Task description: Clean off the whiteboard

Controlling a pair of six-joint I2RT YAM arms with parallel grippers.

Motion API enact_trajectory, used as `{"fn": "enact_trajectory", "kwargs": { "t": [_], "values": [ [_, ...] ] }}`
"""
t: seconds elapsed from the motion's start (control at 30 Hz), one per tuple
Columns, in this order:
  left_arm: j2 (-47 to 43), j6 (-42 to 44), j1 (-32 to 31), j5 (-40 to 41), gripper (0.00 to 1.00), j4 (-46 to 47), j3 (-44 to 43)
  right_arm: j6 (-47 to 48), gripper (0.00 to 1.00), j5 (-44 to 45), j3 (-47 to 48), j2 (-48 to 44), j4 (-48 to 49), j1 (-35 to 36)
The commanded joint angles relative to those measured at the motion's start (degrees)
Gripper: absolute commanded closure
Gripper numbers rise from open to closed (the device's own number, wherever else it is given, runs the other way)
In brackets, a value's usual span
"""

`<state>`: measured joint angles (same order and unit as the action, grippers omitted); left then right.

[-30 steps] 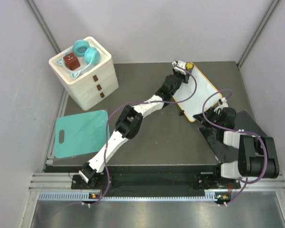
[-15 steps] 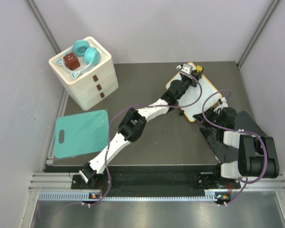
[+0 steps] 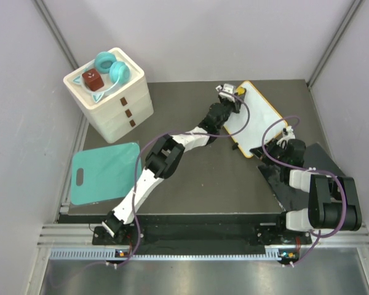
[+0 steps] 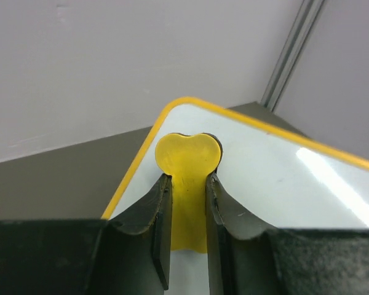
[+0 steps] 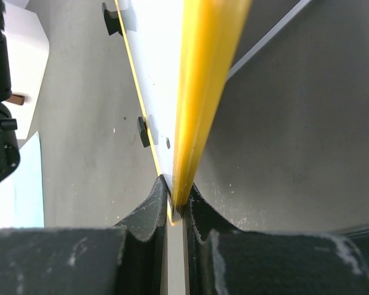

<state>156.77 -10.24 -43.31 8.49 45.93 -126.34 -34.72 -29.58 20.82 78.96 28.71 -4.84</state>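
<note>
— Left wrist view shows our left gripper [image 4: 188, 184] clamped on a yellow heart-shaped eraser [image 4: 188, 155], at the rounded corner of the whiteboard [image 4: 277, 178].
— And our right gripper [image 5: 175, 193]?
— Pinched tight on the board's yellow frame. We hold the board tilted at the far right of the counter [image 3: 172, 98], near the back wall.

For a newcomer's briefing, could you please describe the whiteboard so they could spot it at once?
Look to the dark table's far right. The whiteboard sits there, its near edge pinched in the right fingers. Unlike the teal board and grey slab, it is white, yellow-framed.
</note>
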Motion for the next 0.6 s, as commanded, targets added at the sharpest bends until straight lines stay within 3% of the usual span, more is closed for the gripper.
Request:
{"fn": "enact_trajectory", "kwargs": {
  "t": [0.0, 0.17, 0.37, 0.57],
  "values": [
    [-7.96, -0.12, 0.42, -7.15, 1.0, -0.23, 10.58, 4.57, 1.0, -2.23, -0.16, 1.55, -9.02, 2.47],
    [-15.69, -2.59, -2.12, -16.04, 1.0, 2.66, 24.35, 4.48, 1.0, -2.23, -0.16, 1.37, -9.11, 2.47],
    [-24.13, -2.33, -6.87, -15.0, 1.0, 8.73, 39.48, 3.43, 1.0, -1.09, 0.01, 1.55, -9.64, 2.38],
    [-28.09, -3.91, -9.42, -14.29, 1.0, 8.21, 46.35, 2.64, 1.0, -0.56, 0.1, 1.55, -9.9, 2.47]
  ]
}}
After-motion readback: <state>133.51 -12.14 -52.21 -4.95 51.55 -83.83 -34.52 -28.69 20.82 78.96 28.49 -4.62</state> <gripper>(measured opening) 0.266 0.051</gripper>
